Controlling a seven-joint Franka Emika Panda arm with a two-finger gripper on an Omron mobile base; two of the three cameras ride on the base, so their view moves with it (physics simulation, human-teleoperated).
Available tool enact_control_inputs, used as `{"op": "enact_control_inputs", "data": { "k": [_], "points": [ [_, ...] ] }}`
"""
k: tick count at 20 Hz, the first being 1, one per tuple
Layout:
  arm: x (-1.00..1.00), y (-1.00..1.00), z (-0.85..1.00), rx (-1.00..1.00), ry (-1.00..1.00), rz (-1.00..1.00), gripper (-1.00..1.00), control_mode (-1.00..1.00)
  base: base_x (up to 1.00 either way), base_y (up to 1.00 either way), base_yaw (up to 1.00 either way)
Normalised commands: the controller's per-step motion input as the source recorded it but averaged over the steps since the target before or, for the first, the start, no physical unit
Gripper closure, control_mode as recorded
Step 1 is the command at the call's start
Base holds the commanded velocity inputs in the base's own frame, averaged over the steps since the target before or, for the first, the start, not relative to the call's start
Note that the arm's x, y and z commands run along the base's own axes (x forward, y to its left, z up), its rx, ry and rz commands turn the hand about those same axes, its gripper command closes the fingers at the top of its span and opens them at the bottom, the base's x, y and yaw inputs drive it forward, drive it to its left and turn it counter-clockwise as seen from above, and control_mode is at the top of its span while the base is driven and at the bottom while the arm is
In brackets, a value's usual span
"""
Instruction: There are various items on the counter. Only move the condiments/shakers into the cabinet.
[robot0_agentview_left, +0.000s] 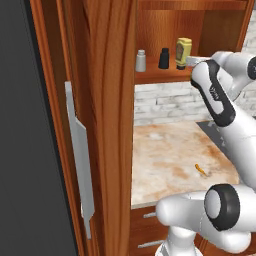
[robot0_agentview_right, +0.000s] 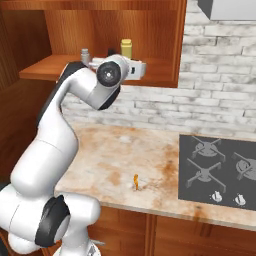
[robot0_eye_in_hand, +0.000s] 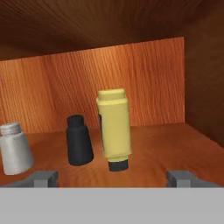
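Hand view looks straight into the cabinet (robot0_eye_in_hand: 144, 74), where three containers stand in a row on the wooden shelf (robot0_eye_in_hand: 175, 148): the grey shaker (robot0_eye_in_hand: 14, 150) at the left edge of the picture, the black shaker (robot0_eye_in_hand: 78, 141) beside it, and the yellow squeeze bottle (robot0_eye_in_hand: 114, 128), cap down, just right of the black one. The gripper (robot0_eye_in_hand: 112, 177) sits low before them, its two fingertips (robot0_eye_in_hand: 43, 177) spread wide, one off each side of the bottle, and gripping nothing. To the right of the bottle the shelf runs bare to the side wall; the bottle and the black shaker stand close together, while a small gap parts the black shaker from the grey one.

From the left base view the same three stand near the front lip of the shelf, grey shaker (robot0_agentview_left: 141, 61), black shaker (robot0_agentview_left: 163, 58) and squeeze bottle (robot0_agentview_left: 183, 53), with the tall cabinet door (robot0_agentview_left: 107, 125) swung open at the left and the white arm (robot0_agentview_left: 220, 100) reaching up to the shelf from the right. Below, the marbled counter (robot0_agentview_left: 165, 155) lies open, with a small orange stick (robot0_agentview_left: 199, 169) on it toward its front edge.

The right base view shows the stick (robot0_agentview_right: 135, 181) near the counter's pale front edge, well apart from the cooktop (robot0_agentview_right: 220, 170) at the right, and the bottle (robot0_agentview_right: 126, 48) above the arm's wrist.
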Motion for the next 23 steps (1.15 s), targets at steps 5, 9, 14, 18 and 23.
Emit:
{"op": "enact_control_inputs", "data": {
  "k": [5, 9, 14, 18, 23],
  "points": [
    [-1.00, 0.00, -0.34, 0.00, -0.04, -0.04, -1.00, -1.00, 0.00, 0.00, 0.00],
    [-1.00, 0.00, -0.25, 0.02, -0.25, -0.06, -1.00, -1.00, 0.00, 0.00, 0.00],
    [-1.00, 0.00, -0.15, 0.03, -0.37, -0.07, -1.00, -1.00, 0.00, 0.00, 0.00],
    [-0.80, -0.02, -0.02, 0.00, -0.38, -0.09, -1.00, -1.00, 0.00, 0.00, 0.00],
    [0.00, 0.00, 0.00, 0.00, 0.00, 0.00, -1.00, -1.00, 0.00, 0.00, 0.00]
  ]
}}
